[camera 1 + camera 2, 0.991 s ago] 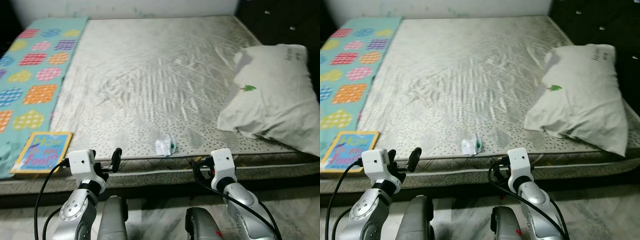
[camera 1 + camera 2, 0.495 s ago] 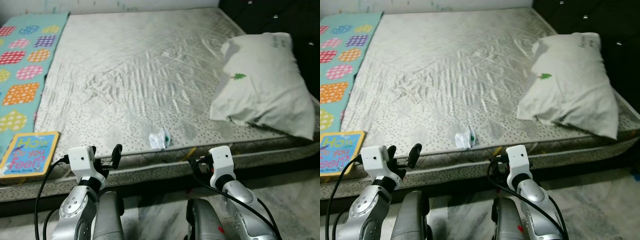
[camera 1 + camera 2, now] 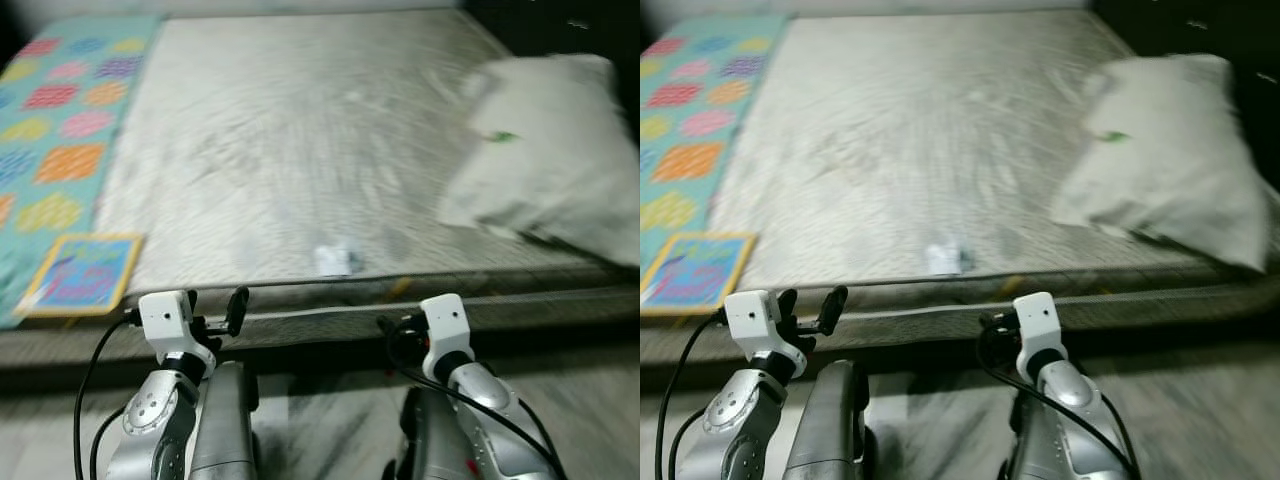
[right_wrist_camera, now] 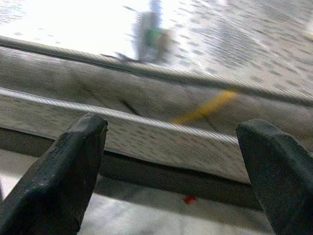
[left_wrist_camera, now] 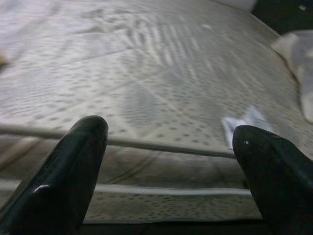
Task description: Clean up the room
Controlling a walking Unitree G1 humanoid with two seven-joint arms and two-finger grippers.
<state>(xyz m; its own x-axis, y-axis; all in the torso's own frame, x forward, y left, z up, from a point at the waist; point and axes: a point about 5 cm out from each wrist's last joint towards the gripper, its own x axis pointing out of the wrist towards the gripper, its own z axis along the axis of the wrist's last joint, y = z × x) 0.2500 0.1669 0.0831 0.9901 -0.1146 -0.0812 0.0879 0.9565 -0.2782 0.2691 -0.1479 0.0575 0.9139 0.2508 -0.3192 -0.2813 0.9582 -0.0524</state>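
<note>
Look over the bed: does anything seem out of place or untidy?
Yes. A small crumpled wrapper lies loose near the mattress front edge, a picture book sits at the left corner, and the pillow lies slumped at the right side. Both grippers hover before the bed, jaws open.

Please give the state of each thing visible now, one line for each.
Crumpled wrapper: lying near the mattress edge.
Book: closed, flat.
Pillow: lying on the mattress.
Patterned blanket: spread flat.
Left pincer: open, empty.
Right pincer: open, empty.

Crumpled wrapper [image 3: 337,259] near mattress [image 3: 300,130] front edge, book [image 3: 78,273] at left, pillow [image 3: 545,165] at right
</note>
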